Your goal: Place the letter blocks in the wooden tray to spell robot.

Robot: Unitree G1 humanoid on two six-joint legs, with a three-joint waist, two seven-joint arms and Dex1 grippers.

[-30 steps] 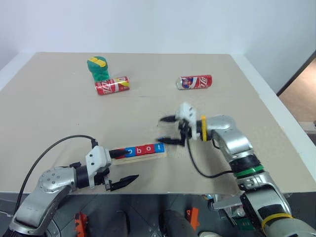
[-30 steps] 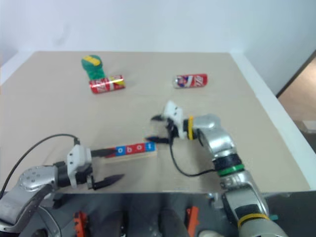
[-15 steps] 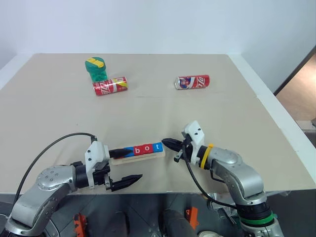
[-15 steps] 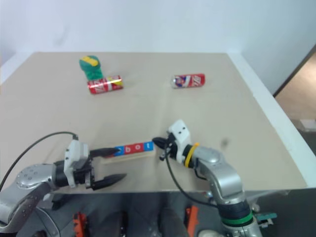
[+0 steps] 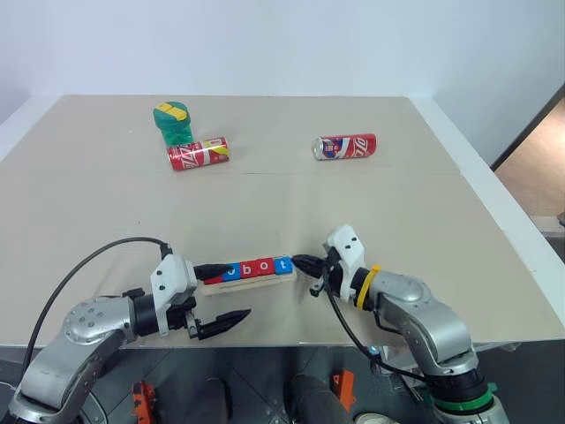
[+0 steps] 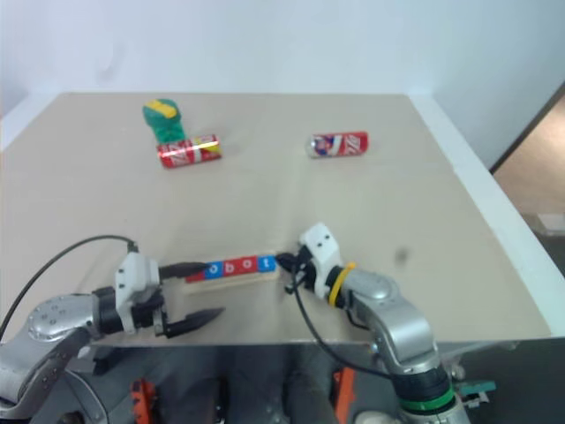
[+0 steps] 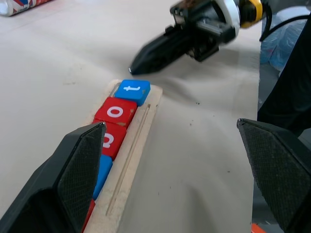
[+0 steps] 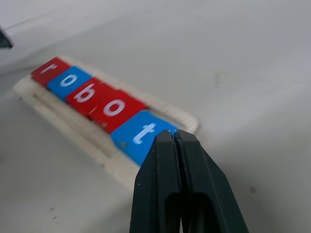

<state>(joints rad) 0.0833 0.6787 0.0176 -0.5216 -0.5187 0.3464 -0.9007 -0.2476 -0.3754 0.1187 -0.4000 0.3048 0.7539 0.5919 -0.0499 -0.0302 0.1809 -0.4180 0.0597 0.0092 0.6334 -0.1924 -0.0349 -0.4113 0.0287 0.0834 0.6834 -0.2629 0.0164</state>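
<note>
Several letter blocks (image 8: pixel 115 108) lie in a row in the wooden tray (image 5: pixel 250 282), reading r, o, b, o, t in red and blue. The tray sits near the table's front edge. My right gripper (image 5: pixel 298 261) is shut and empty. Its tip (image 8: pixel 170 140) is at the blue t block (image 7: pixel 132 91) on the tray's right end; I cannot tell whether it touches. My left gripper (image 5: pixel 221 296) is open by the tray's left end, with one finger (image 5: pixel 210 268) over that end and the other finger (image 5: pixel 225 321) nearer the table edge.
Two red soda cans (image 5: pixel 199 153) (image 5: pixel 344 147) lie on their sides at the back of the beige table (image 5: pixel 415 212). A green and yellow object (image 5: pixel 174 122) stands behind the left can. A black cable (image 5: pixel 97 261) arcs over my left arm.
My right gripper went from open to shut and came down and back to the right end of the tray. The left gripper stayed still and open.
</note>
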